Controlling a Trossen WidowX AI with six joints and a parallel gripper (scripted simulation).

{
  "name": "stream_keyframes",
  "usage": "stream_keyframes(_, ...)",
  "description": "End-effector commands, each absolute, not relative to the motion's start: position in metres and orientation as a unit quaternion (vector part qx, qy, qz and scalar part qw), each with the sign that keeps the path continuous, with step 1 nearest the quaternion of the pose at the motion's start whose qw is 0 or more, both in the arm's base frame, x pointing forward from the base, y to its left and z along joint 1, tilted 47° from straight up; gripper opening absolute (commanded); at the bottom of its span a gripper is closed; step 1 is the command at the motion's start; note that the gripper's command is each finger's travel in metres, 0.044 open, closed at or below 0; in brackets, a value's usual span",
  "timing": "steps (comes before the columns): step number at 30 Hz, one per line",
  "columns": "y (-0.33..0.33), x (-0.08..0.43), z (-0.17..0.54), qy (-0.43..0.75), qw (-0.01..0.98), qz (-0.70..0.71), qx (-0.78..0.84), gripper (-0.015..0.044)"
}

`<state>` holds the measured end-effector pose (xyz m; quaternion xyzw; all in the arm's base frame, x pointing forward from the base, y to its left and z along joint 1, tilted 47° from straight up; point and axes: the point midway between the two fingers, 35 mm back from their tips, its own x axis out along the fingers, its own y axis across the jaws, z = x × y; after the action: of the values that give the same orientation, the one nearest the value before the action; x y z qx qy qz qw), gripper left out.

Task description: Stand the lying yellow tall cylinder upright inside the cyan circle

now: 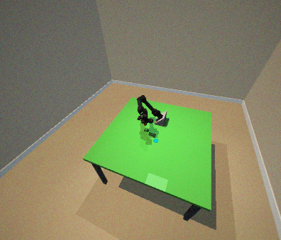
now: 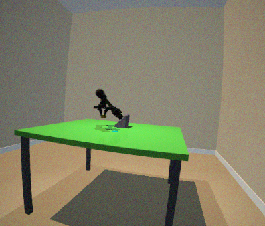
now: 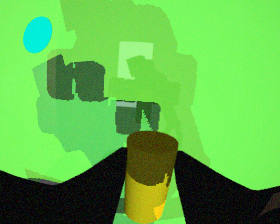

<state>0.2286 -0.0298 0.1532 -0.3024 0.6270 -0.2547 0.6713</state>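
The yellow tall cylinder [image 3: 147, 192] is between the two dark fingers in the wrist view, one end face toward the top of that view. My gripper [image 3: 151, 155] [image 2: 103, 116] is shut on it. In the exterior view the fingers point down and hold it raised above the table. Its exact tilt is too small to tell there, and the arm mostly hides it in the top view. The cyan circle [image 1: 156, 140] [image 2: 115, 131] [image 3: 38, 35] lies flat on the table, at the upper left of the wrist view, away from the cylinder. Nothing stands on it.
A pinkish-grey wedge-shaped block [image 1: 162, 118] [image 2: 124, 122] is by the arm's lower end on the green table [image 1: 183, 153] [image 2: 65, 132]. Shadows of the arm fall on the table near the circle. A pale square patch [image 1: 156, 182] shows near the table's front edge.
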Motion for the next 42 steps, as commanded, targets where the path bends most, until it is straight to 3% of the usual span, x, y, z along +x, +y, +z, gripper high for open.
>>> stream_keyframes(1,-0.025,0.227,0.159,0.627,0.671,-0.256,-0.301,0.0105)
stream_keyframes(42,0.044,0.285,0.118,0.68,0.562,-0.055,-0.467,0.0105)
